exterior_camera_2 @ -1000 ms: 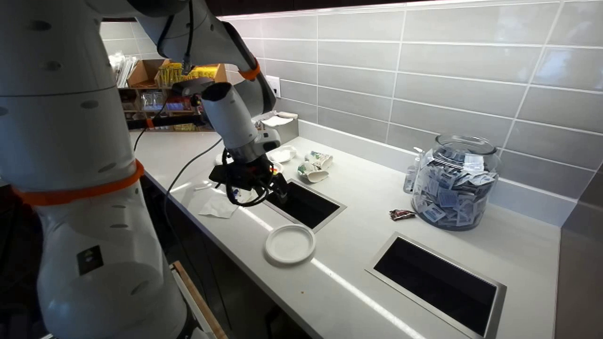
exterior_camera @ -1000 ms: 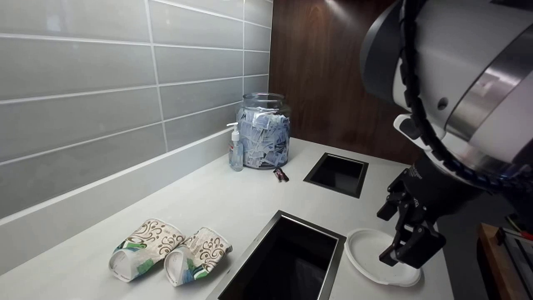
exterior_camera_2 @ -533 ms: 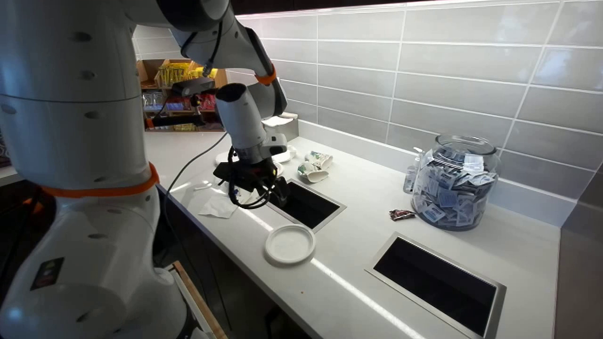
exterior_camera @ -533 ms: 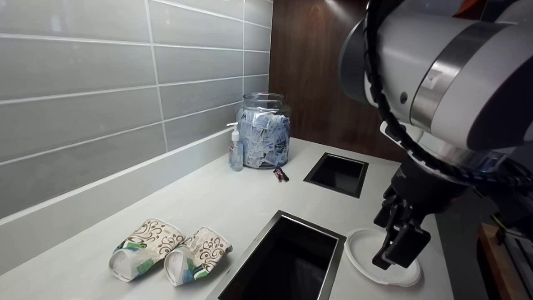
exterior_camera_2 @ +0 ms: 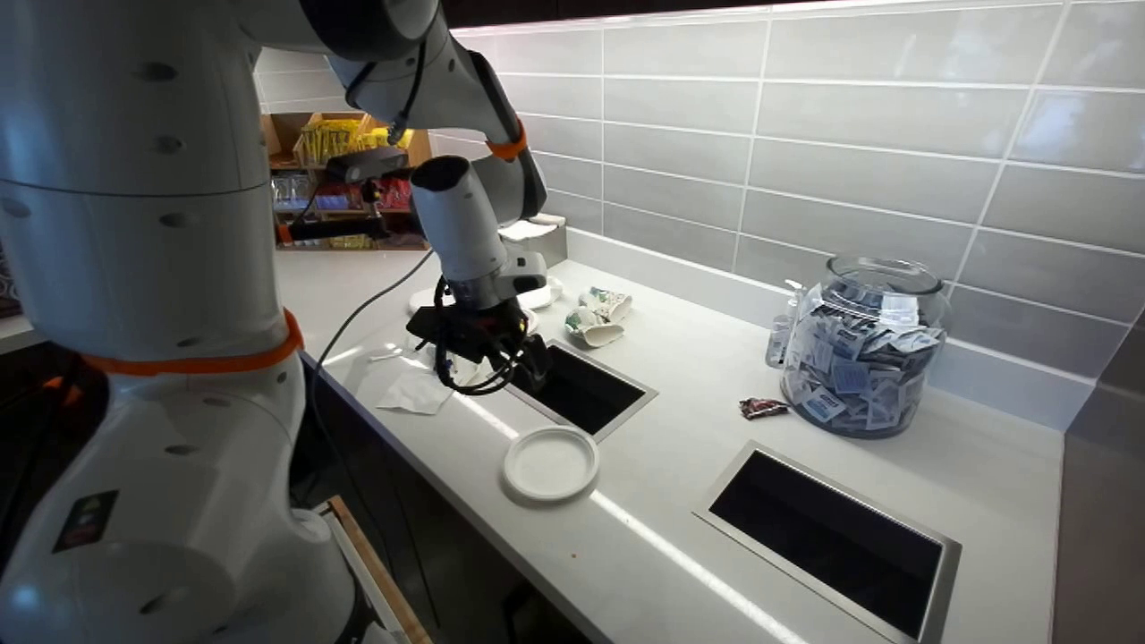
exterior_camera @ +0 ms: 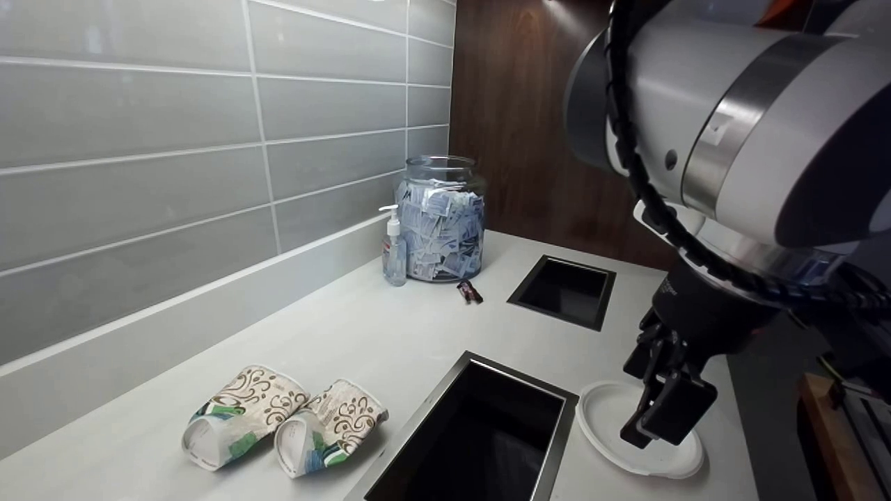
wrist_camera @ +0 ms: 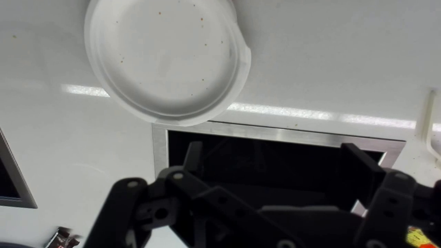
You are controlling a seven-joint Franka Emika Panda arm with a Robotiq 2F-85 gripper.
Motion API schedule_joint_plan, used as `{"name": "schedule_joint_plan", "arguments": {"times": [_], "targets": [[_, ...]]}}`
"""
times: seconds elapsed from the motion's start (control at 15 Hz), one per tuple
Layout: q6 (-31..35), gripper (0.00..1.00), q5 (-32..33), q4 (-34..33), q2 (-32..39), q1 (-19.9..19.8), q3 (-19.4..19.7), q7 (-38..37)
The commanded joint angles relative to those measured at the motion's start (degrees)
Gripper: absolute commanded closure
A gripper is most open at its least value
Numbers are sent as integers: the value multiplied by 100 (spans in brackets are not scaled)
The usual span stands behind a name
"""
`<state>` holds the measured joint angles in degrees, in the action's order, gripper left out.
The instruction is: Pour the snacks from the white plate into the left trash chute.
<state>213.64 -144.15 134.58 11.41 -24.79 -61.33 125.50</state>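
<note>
Wrist view, at the far left: the corner of a second chute (wrist_camera: 18,181), and lower down a dark wrapper (wrist_camera: 62,238), neither of any concern to the job. Next comes the white plate (wrist_camera: 162,44), lying right side up on the surface (wrist_camera: 330,62). No snacks show on it, only a scatter of tiny brownish-orange crumbs (wrist_camera: 202,19). I take the pouring to be done, then, and the plate set down; the snacks themselves are out of sight, and the left trash chute (wrist_camera: 282,134) is too dark inside to prove where they lie. If the plate is meant to be spotless, those specks would be all that is left to tip out.

The plate is round, plain and shallow, with a faint greyish mark on its floor and a rim that looks bent and kinked on the right side. Its lower edge covers a bit of that chute's metal frame; whether it rests on the frame or only beside it I cannot tell. In both exterior views it lies flat near the frame's corner.

Further right, the pincer (wrist_camera: 274,158) stands spread wide in front of the dark hole, holding nothing and apart from the plate. At the right edge are a pale strip (wrist_camera: 430,120) and a yellow and orange patch (wrist_camera: 418,237), both too cut off to name.
</note>
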Motion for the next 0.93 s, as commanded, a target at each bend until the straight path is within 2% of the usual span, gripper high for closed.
{"name": "schedule_joint_plan", "arguments": {"times": [0.0, 0.6, 0.87], "targets": [[63, 0, 87, 30, -34, 41, 40, -39], [522, 0, 93, 47, -223, -146, 52, 184], [438, 0, 83, 5, -140, -118, 65, 106]]}}
